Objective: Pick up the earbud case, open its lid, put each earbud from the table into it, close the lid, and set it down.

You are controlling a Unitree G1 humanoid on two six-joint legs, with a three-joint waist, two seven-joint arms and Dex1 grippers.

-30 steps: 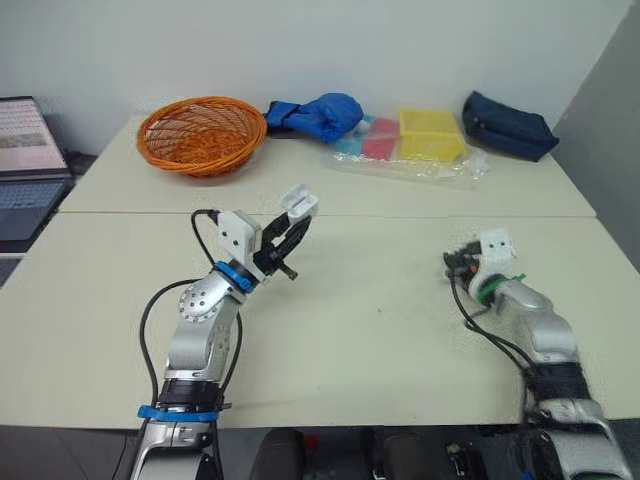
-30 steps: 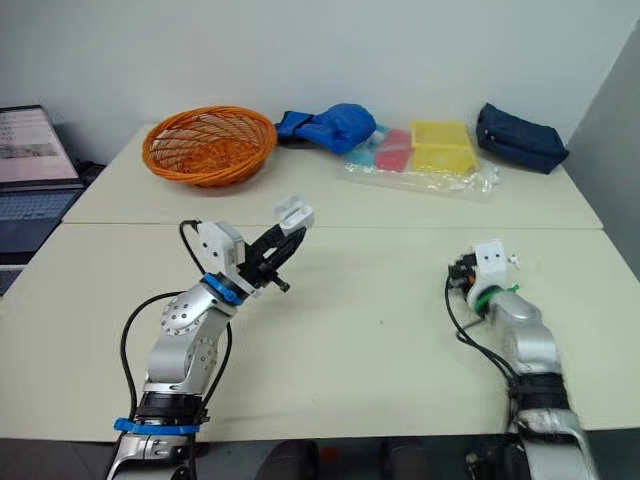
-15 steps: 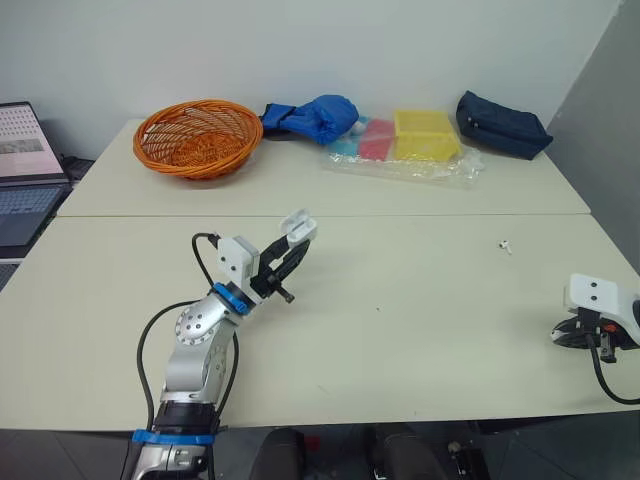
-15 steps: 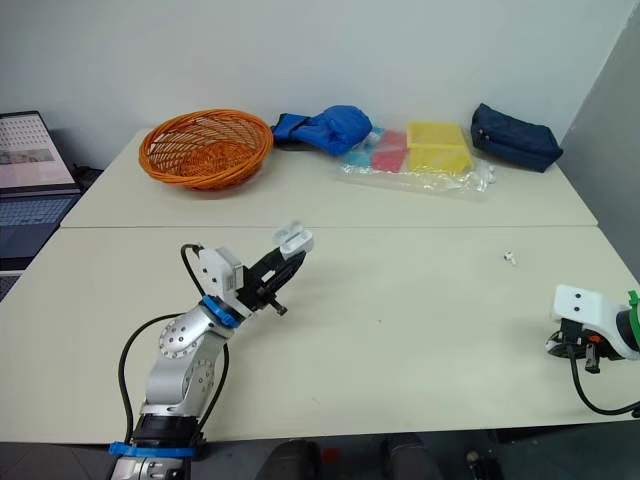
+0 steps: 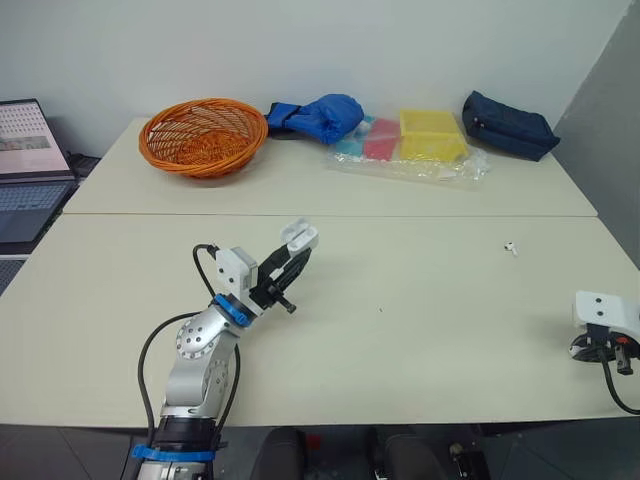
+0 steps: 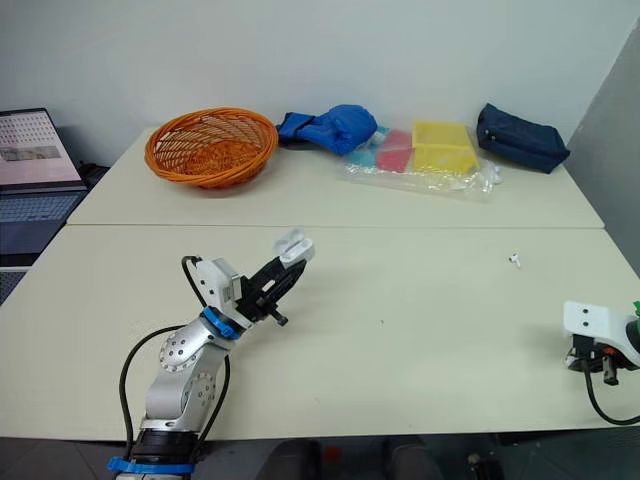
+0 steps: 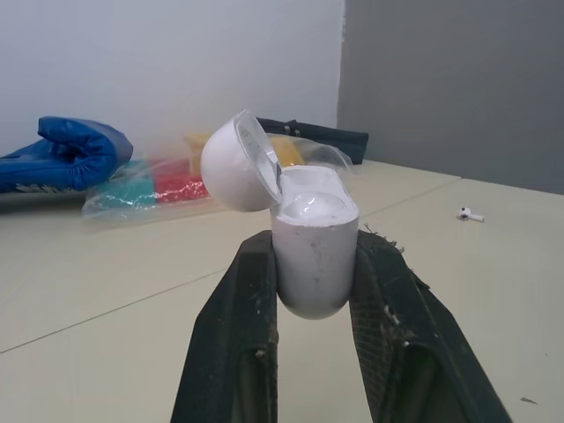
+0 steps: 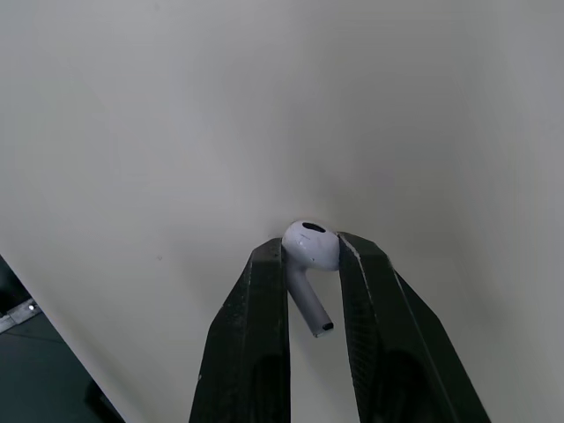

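We see the earbud case (image 7: 315, 251) off the table, clamped upright by its lower half between the two black fingers of the left gripper (image 5: 296, 252), over the left middle of the near table (image 5: 400, 330). Its lid (image 7: 231, 163) is swung open and tips back on its hinge, so the white inside of the case shows; we cannot tell whether anything sits in it.

One earbud (image 8: 310, 245) is pinched at its round head by the right gripper (image 8: 311, 257) – the stem hangs back between the fingers – above the near right edge of the table. Whether it touches the surface we cannot tell. The other earbud (image 5: 511, 246) lies alone on the table at the right, farther off than the right gripper and well apart from the case.

On the far table stands an orange basket (image 5: 203, 135) at the left. Right of it lie a blue glove (image 5: 318, 115), a clear plastic bag (image 5: 410, 150) of yellow, red and teal things, and a dark blue pouch (image 5: 508, 125). An open laptop (image 5: 25, 150) stands at the far left, off the tables.
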